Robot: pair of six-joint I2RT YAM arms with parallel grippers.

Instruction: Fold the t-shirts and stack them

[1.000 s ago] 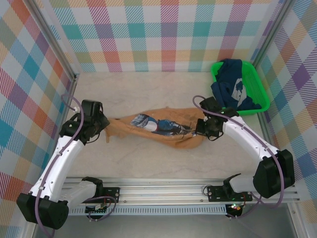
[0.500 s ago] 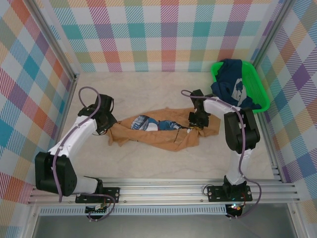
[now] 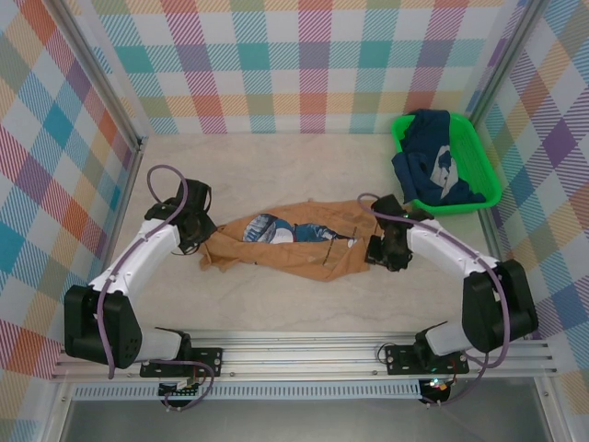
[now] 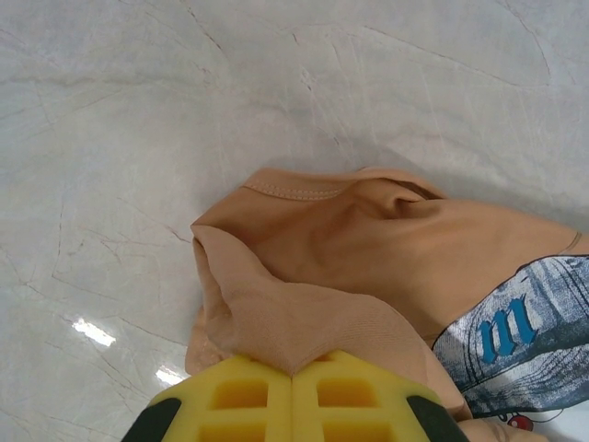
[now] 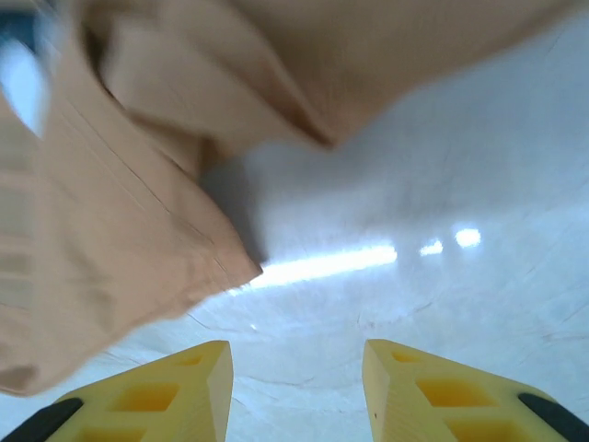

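The tan-orange t-shirt (image 3: 304,262) lies bunched in a long strip across the middle of the table, its blue-and-white print (image 3: 285,230) facing up. My left gripper (image 3: 204,243) is shut on the strip's left end; the left wrist view shows the yellow fingertips pinching a fold of tan cloth (image 4: 304,322), gripper (image 4: 293,373). My right gripper (image 3: 375,252) stands open just off the shirt's right end. In the right wrist view its fingers (image 5: 296,354) hold nothing, over bare table, with the tan cloth (image 5: 110,230) ahead and to the left. The navy t-shirt (image 3: 425,161) lies crumpled in the basket.
The green plastic basket (image 3: 489,172) sits at the back right corner against the checked walls. Pale marble tabletop (image 3: 276,175) spreads behind the shirt and in front of it (image 3: 294,304). A metal rail (image 3: 304,354) runs along the near edge.
My right gripper has opened and let go of the shirt's right end, drawing back slightly toward the near right. The left gripper stays shut on the left end.
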